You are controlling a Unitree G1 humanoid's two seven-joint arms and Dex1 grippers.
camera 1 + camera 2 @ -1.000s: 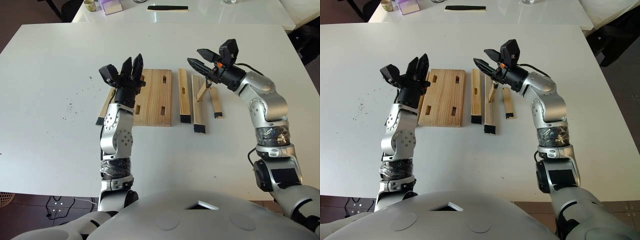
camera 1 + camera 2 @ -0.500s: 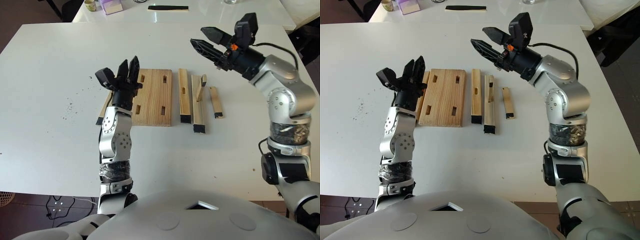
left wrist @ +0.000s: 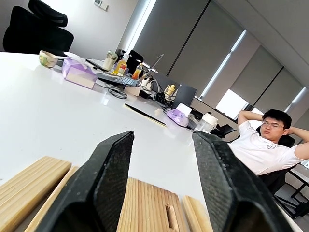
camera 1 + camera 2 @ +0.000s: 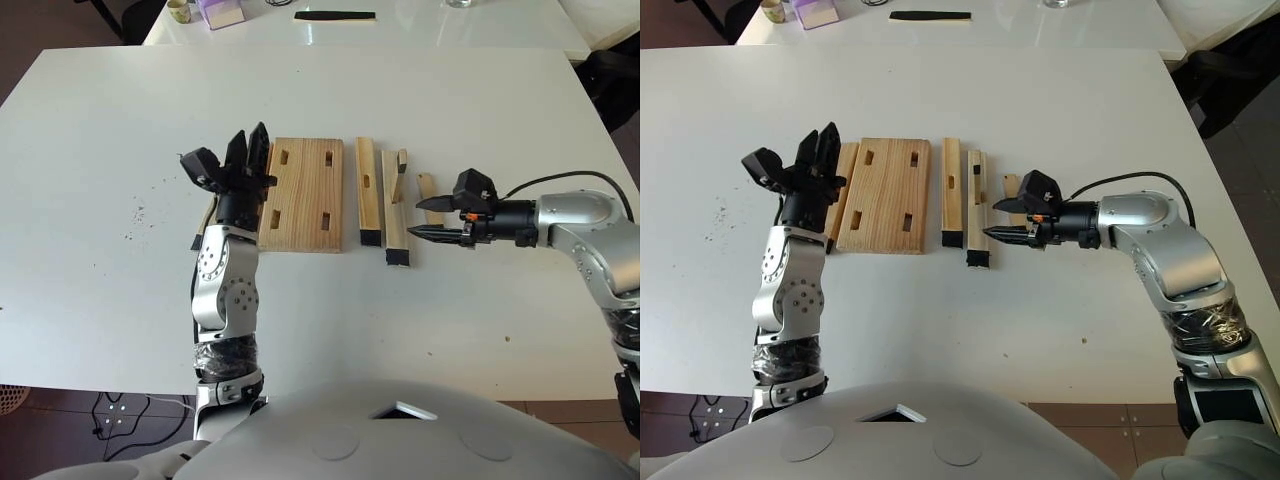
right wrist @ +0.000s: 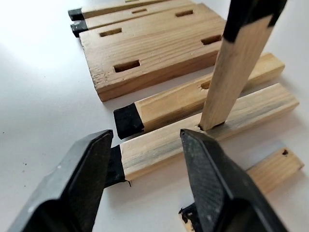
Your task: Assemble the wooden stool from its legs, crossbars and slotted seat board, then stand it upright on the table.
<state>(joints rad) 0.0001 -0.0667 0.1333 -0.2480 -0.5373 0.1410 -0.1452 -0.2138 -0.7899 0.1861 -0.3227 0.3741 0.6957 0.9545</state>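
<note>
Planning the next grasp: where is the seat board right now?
In the eye views the seat board lies flat on the table, near its centre, just right of the left hand, with a slotted leg alongside its right edge.

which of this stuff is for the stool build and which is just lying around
For the stool:
slotted seat board
legs either side of it
upright crossbar standing in one leg
loose crossbar

Just lying about, far table:
black strip
purple box
cup
</note>
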